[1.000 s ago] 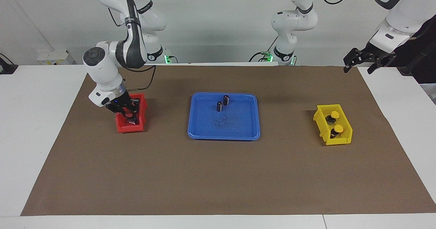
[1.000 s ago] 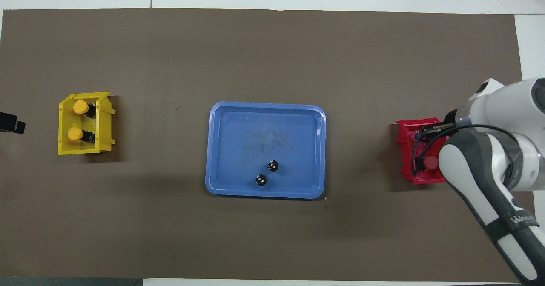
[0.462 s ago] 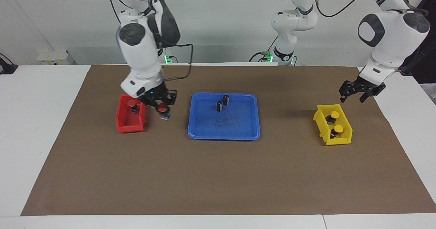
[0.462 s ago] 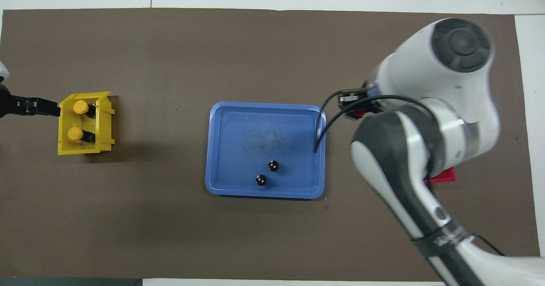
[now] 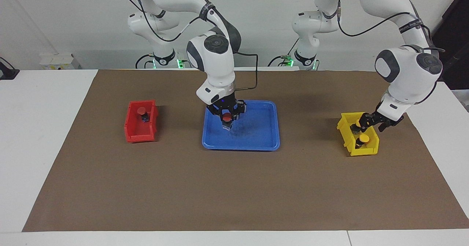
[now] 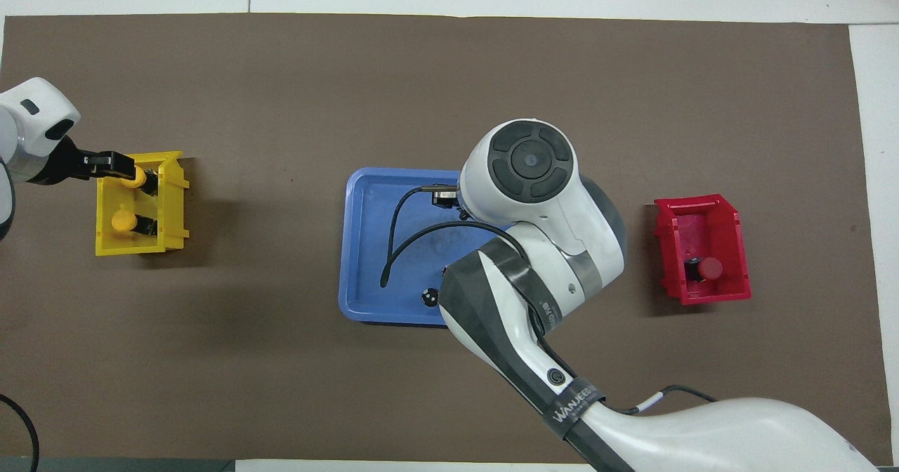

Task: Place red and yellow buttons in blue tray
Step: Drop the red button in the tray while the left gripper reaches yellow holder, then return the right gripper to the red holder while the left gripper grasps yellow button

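My right gripper (image 5: pixel 227 121) is shut on a red button (image 5: pixel 227 117) and holds it low over the blue tray (image 5: pixel 256 133), which also shows in the overhead view (image 6: pixel 371 247). A second red button (image 5: pixel 141 110) lies in the red bin (image 5: pixel 132 133). Two yellow buttons (image 5: pixel 363 138) (image 6: pixel 124 220) lie in the yellow bin (image 5: pixel 357 151). My left gripper (image 5: pixel 370 123) is open and low at the bin's end away from me, at the yellow button (image 6: pixel 133 178) there. In the overhead view my right arm hides its own gripper.
Two dark cylinders stand in the tray; one (image 6: pixel 429 296) shows in the overhead view, the other is mostly hidden by my right arm. A brown mat (image 5: pixel 234 187) covers the table. The red bin (image 6: pixel 702 212) sits toward the right arm's end.
My right gripper lifted a red button from the red bin and carried it over the blue tray. My left gripper came down from beside the table to the yellow bin.
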You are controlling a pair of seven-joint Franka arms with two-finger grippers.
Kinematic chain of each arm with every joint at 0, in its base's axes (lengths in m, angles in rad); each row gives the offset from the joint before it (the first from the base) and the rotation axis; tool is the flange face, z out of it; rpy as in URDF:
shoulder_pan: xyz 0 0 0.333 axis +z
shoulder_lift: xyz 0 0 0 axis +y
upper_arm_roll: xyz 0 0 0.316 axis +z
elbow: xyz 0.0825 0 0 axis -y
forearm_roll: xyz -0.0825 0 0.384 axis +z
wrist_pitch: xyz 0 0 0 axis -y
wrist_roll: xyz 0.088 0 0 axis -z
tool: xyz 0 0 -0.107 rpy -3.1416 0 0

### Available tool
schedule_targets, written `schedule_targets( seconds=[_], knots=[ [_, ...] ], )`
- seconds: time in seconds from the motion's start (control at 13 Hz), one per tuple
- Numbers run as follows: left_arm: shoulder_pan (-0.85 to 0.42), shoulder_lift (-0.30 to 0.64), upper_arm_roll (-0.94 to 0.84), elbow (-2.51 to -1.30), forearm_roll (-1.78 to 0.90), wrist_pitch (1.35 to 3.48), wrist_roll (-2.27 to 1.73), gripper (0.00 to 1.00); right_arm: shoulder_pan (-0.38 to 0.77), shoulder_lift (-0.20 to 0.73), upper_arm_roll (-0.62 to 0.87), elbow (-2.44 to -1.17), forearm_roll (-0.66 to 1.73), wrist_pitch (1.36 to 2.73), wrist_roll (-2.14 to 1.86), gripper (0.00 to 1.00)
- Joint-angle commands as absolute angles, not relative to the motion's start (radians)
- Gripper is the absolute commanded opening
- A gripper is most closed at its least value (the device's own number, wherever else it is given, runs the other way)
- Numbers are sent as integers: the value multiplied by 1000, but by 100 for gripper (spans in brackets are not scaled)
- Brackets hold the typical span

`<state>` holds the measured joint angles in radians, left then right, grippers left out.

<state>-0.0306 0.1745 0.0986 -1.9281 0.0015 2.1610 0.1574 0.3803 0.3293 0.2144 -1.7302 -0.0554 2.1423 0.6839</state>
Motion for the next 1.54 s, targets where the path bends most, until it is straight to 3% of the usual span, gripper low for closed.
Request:
schedule_targets(
  seconds=[0.0,0.23,0.31,0.38,0.46,0.54,0.62,0.69,0.85,1.0,1.23,1.31,1.46],
  knots=[
    [-23,178,92,-1986,-5,2242,146,75,416,388,213,-1723,-123,2192,764,26],
    [-34,192,94,-2005,-5,2289,123,75,426,397,213,-1749,-124,2226,776,29],
    [-31,193,92,-2005,-6,2292,123,75,426,399,213,-1749,-124,2227,781,45],
    [-31,201,92,-2005,-6,2296,123,75,423,399,212,-1743,-124,2215,781,71],
    [-34,202,92,-2009,-6,2305,121,73,411,393,210,-1727,-127,2185,770,74],
    [-35,202,92,-2016,-6,2306,112,51,397,387,209,-1689,-135,2139,766,77],
    [-37,202,92,-2017,-9,2304,97,16,370,361,209,-1665,-135,2078,746,77],
    [-37,204,92,-2022,-8,2307,97,6,307,301,210,-1675,-130,2018,648,77],
    [-35,204,94,-2014,-8,2298,97,2,169,154,213,-1776,-98,1930,460,77],
    [-35,206,95,-1929,-6,2205,94,1,28,-17,212,-1973,-4,1939,231,77],
    [-52,212,92,-1584,53,1776,88,1,-197,-147,209,-2228,130,2078,-145,70],
    [-101,215,92,-1560,46,1747,28,1,-215,-173,207,-2277,133,2091,-172,69],
    [-260,195,89,-1624,48,1778,-212,1,-215,-213,207,-2382,133,2175,-189,68]
  ],
)
